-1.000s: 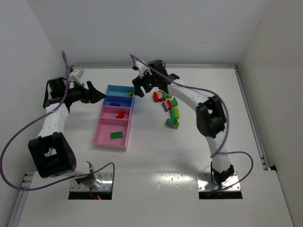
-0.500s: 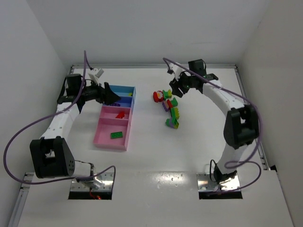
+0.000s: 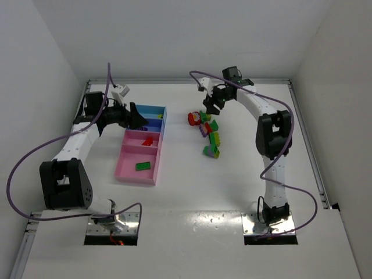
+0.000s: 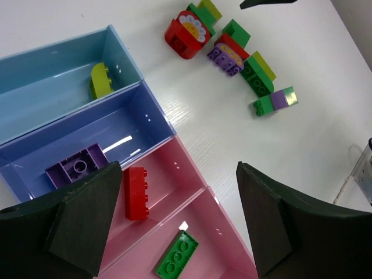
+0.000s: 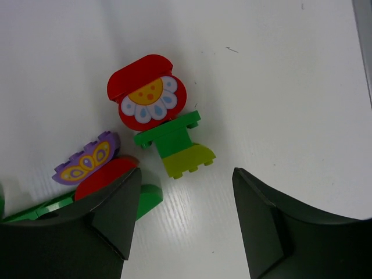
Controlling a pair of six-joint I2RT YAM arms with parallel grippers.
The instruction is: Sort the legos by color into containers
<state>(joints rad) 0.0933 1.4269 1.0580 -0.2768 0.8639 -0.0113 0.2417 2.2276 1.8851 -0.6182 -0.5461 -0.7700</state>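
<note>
The right gripper is back over the bricks, wide open and empty, like the left gripper. Probably light, hard and slick: pinch the red flower brick by its flat faces.

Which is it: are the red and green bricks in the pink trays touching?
Apart. Left wrist view shows red brick and green brick lying in separate pink compartments.

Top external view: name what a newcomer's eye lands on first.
The bright row of pink and blue trays left of centre, with a few bricks already inside, stands out on the white table. Right of it lies a loose cluster of legos, and the right end effector hovers open over its red flower brick.
</note>
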